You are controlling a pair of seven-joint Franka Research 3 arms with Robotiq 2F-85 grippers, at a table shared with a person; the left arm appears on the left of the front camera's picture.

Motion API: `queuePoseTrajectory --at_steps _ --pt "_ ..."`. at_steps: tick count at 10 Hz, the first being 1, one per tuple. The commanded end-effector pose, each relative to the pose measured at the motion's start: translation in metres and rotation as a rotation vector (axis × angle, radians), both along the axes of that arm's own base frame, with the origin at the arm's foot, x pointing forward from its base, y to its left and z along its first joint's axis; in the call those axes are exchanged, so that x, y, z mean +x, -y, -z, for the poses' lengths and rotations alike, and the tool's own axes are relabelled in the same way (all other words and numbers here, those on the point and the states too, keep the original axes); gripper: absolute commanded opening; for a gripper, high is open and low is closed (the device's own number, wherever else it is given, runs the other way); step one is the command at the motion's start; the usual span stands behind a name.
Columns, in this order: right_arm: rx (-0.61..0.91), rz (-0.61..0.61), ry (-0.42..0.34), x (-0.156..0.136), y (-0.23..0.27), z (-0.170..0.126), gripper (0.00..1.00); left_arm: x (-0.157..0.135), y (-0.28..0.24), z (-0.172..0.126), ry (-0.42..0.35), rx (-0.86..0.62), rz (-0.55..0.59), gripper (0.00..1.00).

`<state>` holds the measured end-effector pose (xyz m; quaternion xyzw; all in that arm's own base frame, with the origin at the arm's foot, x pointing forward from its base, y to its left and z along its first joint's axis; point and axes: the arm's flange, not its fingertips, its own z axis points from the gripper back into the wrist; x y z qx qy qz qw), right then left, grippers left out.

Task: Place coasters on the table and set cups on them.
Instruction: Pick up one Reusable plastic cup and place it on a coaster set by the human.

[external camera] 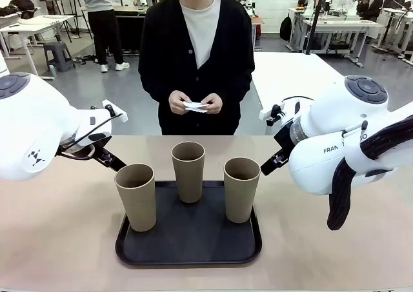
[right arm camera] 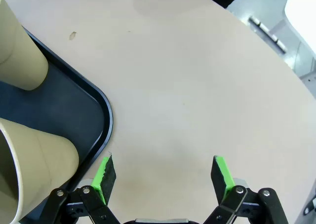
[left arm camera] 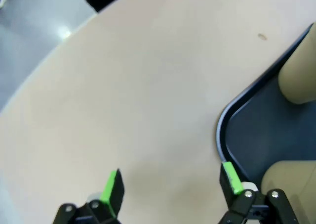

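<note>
"fran" partly legible on right arm (external camera: 335, 147).

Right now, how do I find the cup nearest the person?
Find the black tray on the beige table. The middle cup on it is yours: it stands farther back, toward the person, than the left cup and the right cup.

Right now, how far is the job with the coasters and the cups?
Nothing looks done: no coaster lies on the table. In hand: the person holds the coasters at the far edge; the left gripper and right gripper hover open beside the black tray. Left: lay the coasters and move all three cups off the tray.
</note>
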<state>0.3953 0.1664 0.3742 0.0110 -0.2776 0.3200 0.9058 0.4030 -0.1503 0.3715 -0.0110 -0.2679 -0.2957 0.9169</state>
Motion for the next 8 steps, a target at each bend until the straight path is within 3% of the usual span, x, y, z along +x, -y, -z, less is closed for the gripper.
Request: queuePoseTrajectory --at_steps 1,5,7,8 --pt "0.000 0.000 0.000 0.000 0.000 0.000 1.00 0.000 0.000 0.000 0.000 0.000 -0.001 1.00" --pt "0.000 0.000 0.000 0.000 0.000 0.000 1.00 0.000 0.000 0.000 0.000 0.000 0.000 1.00" --pt "-0.033 0.059 -0.028 -0.019 -0.001 -0.034 1.00 -0.025 -0.009 -0.058 0.098 0.062 -0.030 1.00" --pt "-0.065 0.097 -0.059 -0.037 0.003 -0.051 1.00 -0.048 -0.021 -0.079 0.091 0.115 -0.020 1.00"
